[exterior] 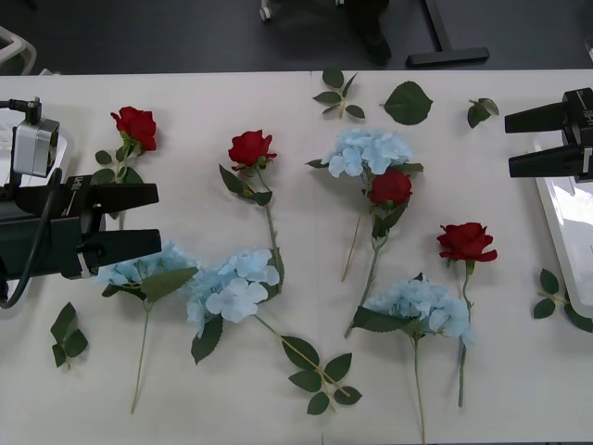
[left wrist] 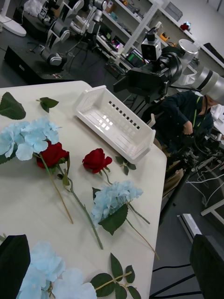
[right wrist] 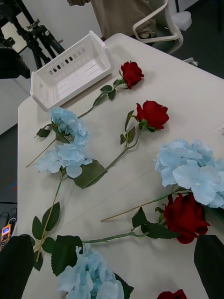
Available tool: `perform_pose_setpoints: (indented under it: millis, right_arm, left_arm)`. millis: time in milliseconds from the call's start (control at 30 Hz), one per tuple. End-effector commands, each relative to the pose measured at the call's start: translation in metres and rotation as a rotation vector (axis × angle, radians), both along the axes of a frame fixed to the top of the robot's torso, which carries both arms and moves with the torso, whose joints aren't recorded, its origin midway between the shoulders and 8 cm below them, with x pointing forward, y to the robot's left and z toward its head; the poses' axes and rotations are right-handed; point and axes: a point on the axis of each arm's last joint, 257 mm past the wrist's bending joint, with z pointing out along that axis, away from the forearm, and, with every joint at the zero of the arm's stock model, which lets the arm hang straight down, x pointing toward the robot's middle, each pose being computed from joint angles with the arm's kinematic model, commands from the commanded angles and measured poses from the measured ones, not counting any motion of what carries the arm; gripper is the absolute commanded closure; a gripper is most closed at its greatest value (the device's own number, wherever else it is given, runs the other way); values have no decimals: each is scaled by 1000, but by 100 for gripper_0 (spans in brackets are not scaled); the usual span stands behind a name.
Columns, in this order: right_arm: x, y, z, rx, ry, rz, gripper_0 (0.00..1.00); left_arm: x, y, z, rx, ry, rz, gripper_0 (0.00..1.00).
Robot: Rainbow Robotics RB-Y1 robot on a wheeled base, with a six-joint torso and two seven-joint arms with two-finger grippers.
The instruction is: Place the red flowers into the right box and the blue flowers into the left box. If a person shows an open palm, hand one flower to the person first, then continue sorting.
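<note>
All eight flowers, deep-red fabric roses (exterior: pixel 251 148) and fluffy pale-blue hydrangeas (exterior: pixel 371 151), lie scattered on the white table (exterior: pixel 519 371) between the shallow white plastic boxes, so nothing looks sorted yet. The black-fingered left gripper (exterior: pixel 125 221) and right gripper (exterior: pixel 540 141) hover spread and empty at the table's opposite ends, each near its own tray, the right box (exterior: pixel 573 222) and the left box (right wrist: pixel 70 70), probably ready for a first pick.

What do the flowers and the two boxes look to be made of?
The red flowers and blue flowers look like fabric: matte petals, thin stiff stems, probably plastic. The right box and left box look like moulded white plastic: smooth, slightly glossy, slotted walls.
</note>
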Motion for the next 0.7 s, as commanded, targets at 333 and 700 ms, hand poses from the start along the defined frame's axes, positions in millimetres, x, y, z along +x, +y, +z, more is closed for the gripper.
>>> perform_pose_setpoints:
  millis: [333, 700]
  right_arm:
    - [-10, -48, -30, -229, -27, -7, 0]
    - [-33, -97, -129, -404, 671, -484, 0]
  left_arm:
    - [11, 15, 25, 32, -29, -7, 0]
    - [100, 66, 25, 124, 155, 246, 0]
